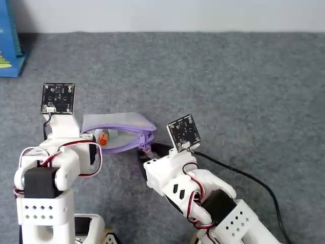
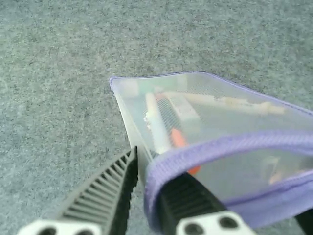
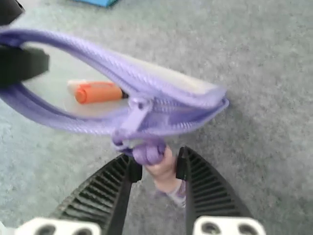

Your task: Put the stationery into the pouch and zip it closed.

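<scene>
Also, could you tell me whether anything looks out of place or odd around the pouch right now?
Nothing is spilled or damaged. The pouch gapes open, zipped only at the end near the right gripper, which is part open around the zipper pull. The left gripper clamps the opposite rim.

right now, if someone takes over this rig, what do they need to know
Left gripper: shut on the pouch rim at its open end.
Right gripper: part open around the zipper pull.
Stationery, including an orange-capped pen, lies inside the pouch.
Done: loading, as far as shows; zip closed only near one end.
Left: draw the pull along the open mouth to the held rim, then let go.
</scene>
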`<action>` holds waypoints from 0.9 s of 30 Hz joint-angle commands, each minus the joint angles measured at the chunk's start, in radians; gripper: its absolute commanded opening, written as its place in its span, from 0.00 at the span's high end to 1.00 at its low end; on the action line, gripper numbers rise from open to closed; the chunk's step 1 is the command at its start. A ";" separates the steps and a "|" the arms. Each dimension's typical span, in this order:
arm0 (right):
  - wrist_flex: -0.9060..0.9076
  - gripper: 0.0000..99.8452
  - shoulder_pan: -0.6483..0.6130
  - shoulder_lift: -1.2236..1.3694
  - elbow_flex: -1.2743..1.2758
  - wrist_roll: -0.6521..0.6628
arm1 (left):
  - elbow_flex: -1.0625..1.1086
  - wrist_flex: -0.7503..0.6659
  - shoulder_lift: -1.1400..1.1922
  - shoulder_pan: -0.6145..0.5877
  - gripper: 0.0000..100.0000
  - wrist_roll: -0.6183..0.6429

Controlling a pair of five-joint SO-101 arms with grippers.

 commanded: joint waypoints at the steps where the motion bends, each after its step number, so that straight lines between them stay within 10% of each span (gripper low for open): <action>1: -0.051 0.93 0.012 0.012 -0.048 -0.002 | -0.022 0.003 0.003 0.000 0.99 0.003; 20: 0.065 0.99 0.007 0.004 -0.049 0.054 | -0.013 0.003 0.002 0.000 0.99 0.003; 27: 0.119 0.86 0.007 0.004 -0.049 0.054 | -0.013 0.003 0.002 0.000 0.99 0.003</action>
